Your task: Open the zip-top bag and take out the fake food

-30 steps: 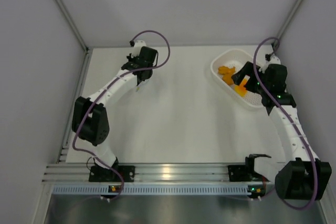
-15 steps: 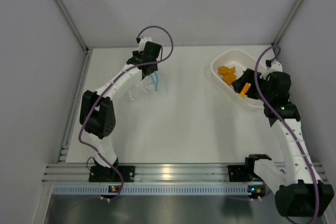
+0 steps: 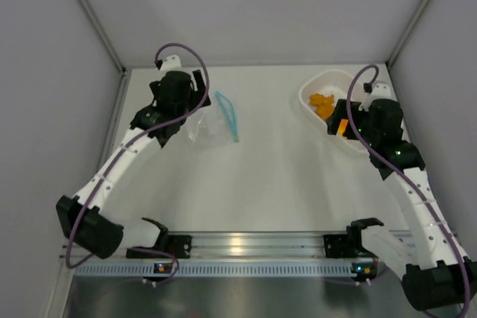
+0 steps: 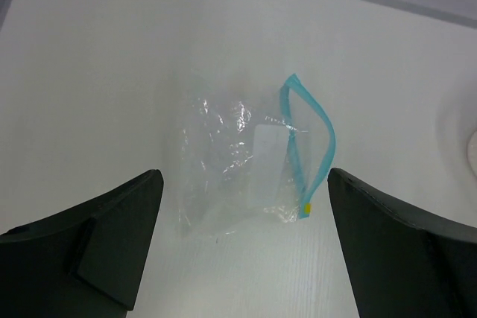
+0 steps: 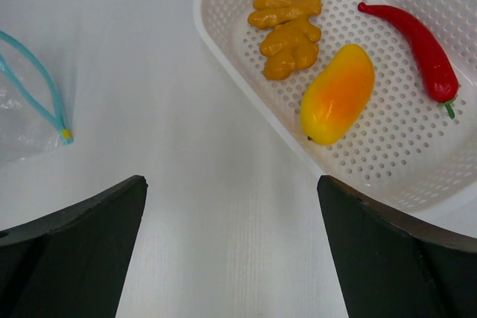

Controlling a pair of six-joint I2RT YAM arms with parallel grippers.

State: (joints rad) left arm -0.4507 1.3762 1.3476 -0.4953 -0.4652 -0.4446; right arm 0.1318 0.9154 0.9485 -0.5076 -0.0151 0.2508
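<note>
Grey-lilac wall panels (image 3: 246, 5) close the cell on three sides, with thin metal posts (image 3: 89, 13) running up the two far corners. Between them lies a plain white worktop (image 3: 268, 184), matte and faintly grained in the wrist views. An aluminium rail (image 3: 246, 243) runs along the near edge and carries both arm bases.

The zip-top bag (image 4: 246, 161) lies flat and crinkled on the worktop, toward the far-left corner though short of the far edge. Its light blue zip strip (image 4: 309, 132) faces the middle of the table, and the two tracks bow apart into a loop. The left gripper (image 4: 242, 184) hangs over the bag with its jaws wide apart, one dark finger on each side of the pouch in the wrist view and neither touching it.

A white perforated basket (image 5: 216, 42) sits near the far-right corner, well apart from the bag. The fake food rests inside it: an orange lumpy chunk (image 5: 287, 27), a yellow-orange mango (image 5: 339, 102) just beside it, and a slim red chili pepper (image 5: 414, 39) along the side farthest from the bag. The right gripper (image 5: 231, 180) hovers over bare worktop beside the basket's rim, its jaws spread wide around nothing. From above, the right arm hides part of the basket.
</note>
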